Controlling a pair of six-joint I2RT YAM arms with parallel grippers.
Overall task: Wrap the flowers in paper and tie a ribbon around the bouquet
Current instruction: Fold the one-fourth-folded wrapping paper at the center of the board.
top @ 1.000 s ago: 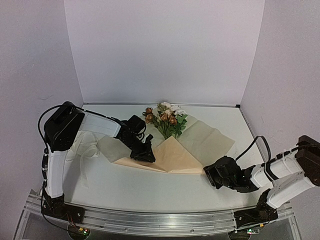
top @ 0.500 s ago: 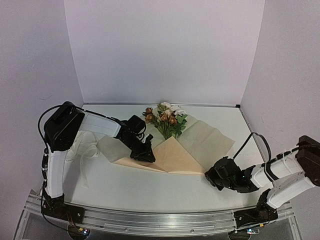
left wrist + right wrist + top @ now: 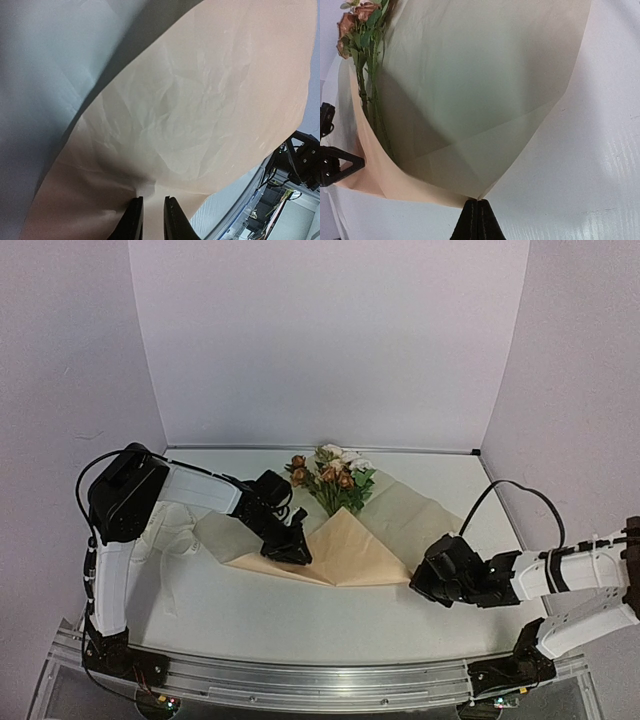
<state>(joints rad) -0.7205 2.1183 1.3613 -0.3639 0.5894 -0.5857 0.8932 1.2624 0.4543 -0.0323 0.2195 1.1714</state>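
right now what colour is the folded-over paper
Tan-orange paper, clearest in the top view.

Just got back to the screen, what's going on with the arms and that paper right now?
The flowers lie on the paper, heads toward the back wall. The left gripper is open over the paper's left flap, which is folded over the lower stems. The right gripper is shut at the paper's near right corner and seems to pinch it. The wrap is not yet closed into a cone, and nothing is tied around it.
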